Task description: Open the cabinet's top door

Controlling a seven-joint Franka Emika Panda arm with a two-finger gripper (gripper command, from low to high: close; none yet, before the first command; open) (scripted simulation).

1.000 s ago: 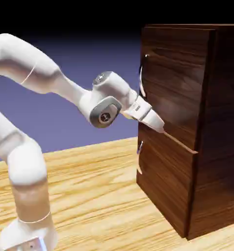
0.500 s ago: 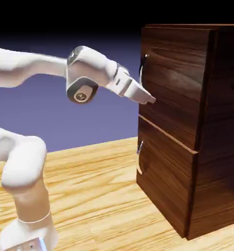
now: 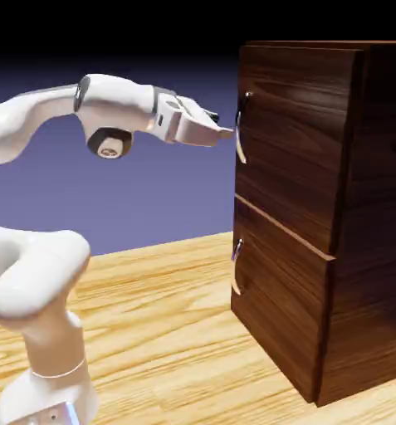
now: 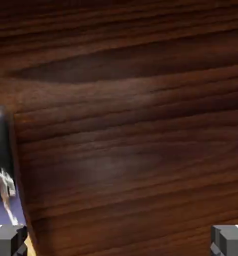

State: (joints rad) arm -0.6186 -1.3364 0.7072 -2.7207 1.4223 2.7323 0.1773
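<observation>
Here's the hand [image 3: 224,133], fingers spread, right by the upper handle [image 3: 241,129] on the cabinet's [image 3: 284,224] top door [image 3: 296,137], shut at right! Now it should centre the bar between the fingertips before squeezing, then pull smoothly leftward.

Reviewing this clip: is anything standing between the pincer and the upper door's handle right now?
Nothing visible stands between the pincer and the upper door's handle; the exterior view shows them close together.
</observation>
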